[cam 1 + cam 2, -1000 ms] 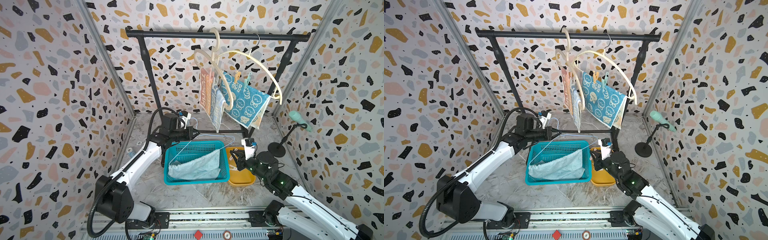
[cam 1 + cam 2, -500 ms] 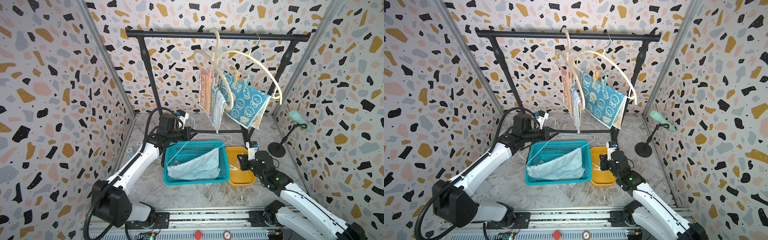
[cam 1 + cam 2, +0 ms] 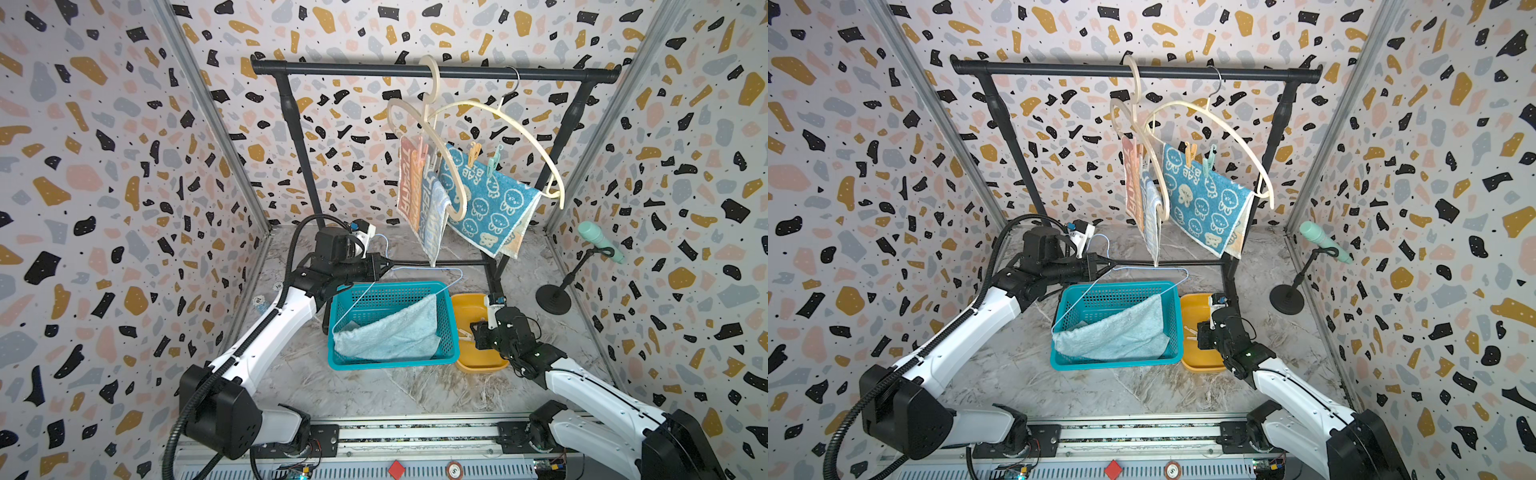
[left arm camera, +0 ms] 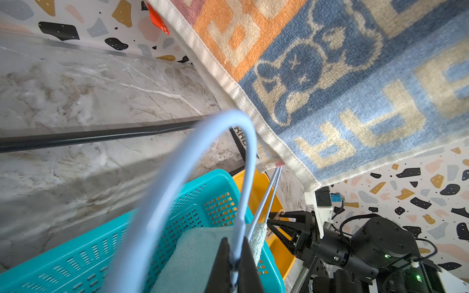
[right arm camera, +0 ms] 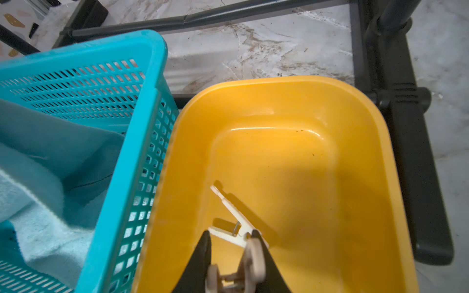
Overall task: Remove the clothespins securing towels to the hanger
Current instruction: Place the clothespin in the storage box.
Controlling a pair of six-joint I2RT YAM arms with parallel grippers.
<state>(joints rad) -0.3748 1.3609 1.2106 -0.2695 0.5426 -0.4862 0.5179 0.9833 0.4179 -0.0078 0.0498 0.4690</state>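
Left gripper [image 4: 234, 241] tight on wire hanger [image 4: 228, 117]; right gripper [image 5: 230, 237] around peach clothespin [image 5: 251, 258] (grip unclear).

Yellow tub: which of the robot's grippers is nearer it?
Right. The right gripper hangs over the yellow tub, a peach clothespin between its fingers. The left gripper is across the teal basket, shut on the wire hanger.

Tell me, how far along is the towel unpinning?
Done: a white clothespin lies in the yellow tub, and the pale blue towel sags into the teal basket off the wire hanger the left pincer grips. In hand: the right pincer has a peach clothespin between its jaws over the tub. Left: the striped towel and rabbit towel hang pinned.
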